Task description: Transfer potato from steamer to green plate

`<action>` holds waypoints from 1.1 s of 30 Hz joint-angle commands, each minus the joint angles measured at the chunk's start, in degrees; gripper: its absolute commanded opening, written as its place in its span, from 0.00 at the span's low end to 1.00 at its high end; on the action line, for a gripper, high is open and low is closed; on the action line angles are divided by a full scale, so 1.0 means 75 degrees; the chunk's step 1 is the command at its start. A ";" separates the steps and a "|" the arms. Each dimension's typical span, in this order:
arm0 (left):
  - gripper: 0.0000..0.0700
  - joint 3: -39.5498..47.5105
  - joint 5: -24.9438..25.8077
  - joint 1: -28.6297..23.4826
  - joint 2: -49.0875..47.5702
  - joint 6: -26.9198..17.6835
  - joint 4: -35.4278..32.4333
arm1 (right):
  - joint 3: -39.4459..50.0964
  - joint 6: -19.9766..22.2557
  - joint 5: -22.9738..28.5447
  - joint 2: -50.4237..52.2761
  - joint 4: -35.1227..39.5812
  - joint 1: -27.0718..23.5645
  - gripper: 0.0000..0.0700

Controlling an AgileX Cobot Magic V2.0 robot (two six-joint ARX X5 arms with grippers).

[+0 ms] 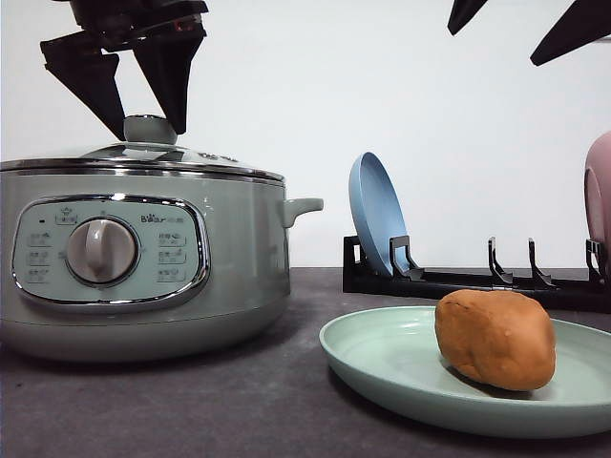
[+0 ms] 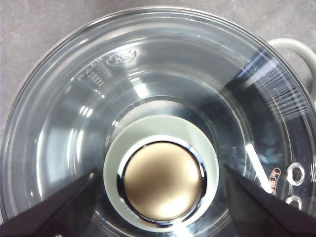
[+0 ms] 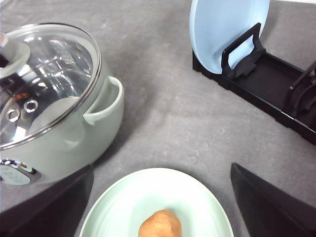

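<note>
The oval orange-brown potato point(image 1: 495, 339) lies on the wide pale mint-green plate point(image 1: 382, 358), right of the lidded sage-green steamer point(image 1: 229, 258). The left gripper point(image 1: 145, 119) hangs spread wide around the lid's knob point(image 2: 162, 180), not touching it. The right gripper point(image 3: 160, 202) is wide apart, empty, above the plate.

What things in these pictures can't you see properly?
- Pink plate: front view, cut off by the right edge.
- Right gripper: front view, top edge cuts it off above the fingertips.
- Steamer button labels: front view, too small to read.
- Potato: right wrist view, bottom edge cuts it off.
</note>
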State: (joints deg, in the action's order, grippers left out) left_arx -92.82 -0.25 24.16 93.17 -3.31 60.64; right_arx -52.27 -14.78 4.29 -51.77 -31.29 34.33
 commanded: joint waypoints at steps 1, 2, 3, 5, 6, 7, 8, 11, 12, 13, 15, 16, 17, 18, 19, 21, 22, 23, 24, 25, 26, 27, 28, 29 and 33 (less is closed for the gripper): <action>0.74 -0.0178 -0.0023 0.0038 -0.0052 -0.0009 -0.0042 | -0.0102 0.0095 0.0000 -0.0023 -0.0012 0.0041 0.80; 0.74 -0.0178 -0.0023 0.0038 -0.0119 -0.0008 -0.0050 | -0.0102 0.0095 -0.0007 -0.0023 -0.0034 0.0041 0.80; 0.74 -0.0178 -0.0023 0.0038 -0.0195 -0.0006 -0.0058 | -0.0102 0.0096 -0.0022 -0.0023 -0.0055 0.0041 0.80; 0.74 -0.0178 -0.0022 0.0041 -0.0385 -0.0002 -0.0055 | -0.0102 0.0108 -0.0096 -0.0023 -0.0074 0.0041 0.80; 0.74 -0.0178 -0.0020 0.0041 -0.0496 0.0010 -0.0047 | -0.0102 0.0125 -0.0159 -0.0023 -0.0076 0.0041 0.80; 0.74 -0.0178 -0.0020 0.0041 -0.0610 0.0053 -0.0032 | -0.0102 0.0145 -0.0224 -0.0023 -0.0076 0.0041 0.80; 0.73 -0.0178 -0.0016 0.0041 -0.0720 0.0111 -0.0023 | -0.0102 0.0181 -0.0306 -0.0023 -0.0077 0.0041 0.80; 0.73 -0.0178 0.0184 0.0041 -0.1109 0.0191 0.0045 | -0.0102 0.0240 -0.0630 -0.0023 -0.0138 0.0041 0.80; 0.73 -0.0178 0.0321 0.0041 -0.1245 0.0192 0.0088 | -0.0102 0.0239 -0.0750 -0.0023 -0.0185 0.0041 0.80; 0.73 -0.0178 0.0462 0.0041 -0.1367 0.0190 0.0142 | -0.0102 0.0243 -0.0859 -0.0023 -0.0244 0.0041 0.80; 0.73 -0.0178 0.0775 0.0041 -0.1612 0.0189 0.0253 | -0.0102 0.0265 -0.1094 -0.0023 -0.0387 0.0041 0.80; 0.73 -0.0178 0.0970 0.0041 -0.1740 0.0189 0.0330 | -0.0102 0.0273 -0.1215 -0.0023 -0.0466 0.0041 0.80; 0.73 -0.0178 0.1159 0.0041 -0.1852 0.0189 0.0402 | -0.0102 0.0280 -0.1342 -0.0023 -0.0539 0.0041 0.80; 0.73 -0.0178 0.1345 0.0041 -0.1952 0.0189 0.0471 | -0.0102 0.0288 -0.1472 -0.0023 -0.0608 0.0041 0.80; 0.73 -0.0178 0.1554 0.0041 -0.2060 0.0189 0.0559 | -0.0102 0.0288 -0.1649 -0.0023 -0.0691 0.0041 0.80; 0.72 -0.0178 0.1936 0.0041 -0.2233 0.0189 0.0708 | -0.0102 0.0288 -0.1927 -0.0023 -0.0821 0.0041 0.80; 0.72 -0.0178 0.2107 0.0041 -0.2315 0.0187 0.0781 | -0.0102 0.0288 -0.2093 -0.0023 -0.0883 0.0041 0.80; 0.71 -0.0178 0.2264 0.0041 -0.2388 0.0185 0.0844 | -0.0102 0.0288 -0.2232 -0.0023 -0.0932 0.0041 0.80; 0.71 -0.0178 0.2409 0.0041 -0.2452 0.0184 0.0898 | -0.0102 0.0288 -0.2350 -0.0023 -0.0971 0.0041 0.80; 0.67 -0.0178 0.2560 0.0041 -0.2513 0.0184 0.0972 | -0.0102 0.0288 -0.2469 -0.0023 -0.1004 0.0041 0.80; 0.61 -0.0178 0.2686 0.0041 -0.2569 0.0184 0.1032 | -0.0102 0.0288 -0.2572 -0.0023 -0.1037 0.0041 0.80; 0.54 -0.0178 0.2792 0.0041 -0.2620 0.0184 0.1082 | -0.0102 0.0288 -0.2664 -0.0023 -0.1070 0.0041 0.80; 0.48 -0.0178 0.2837 0.0041 -0.2655 0.0184 0.1123 | -0.0102 0.0288 -0.2701 -0.0023 -0.1097 0.0041 0.80; 0.41 -0.0178 0.2860 0.0041 -0.2687 0.0184 0.1156 | -0.0102 0.0288 -0.2737 -0.0023 -0.1126 0.0041 0.77; 0.04 -0.0178 0.2868 0.0041 -0.2760 0.0181 0.1195 | -0.0102 0.0288 -0.2774 -0.0023 -0.1257 0.0041 0.29</action>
State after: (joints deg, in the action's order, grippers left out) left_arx -92.82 20.97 24.16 72.16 -2.02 69.86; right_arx -52.27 -13.28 -16.45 -51.77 -40.83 34.33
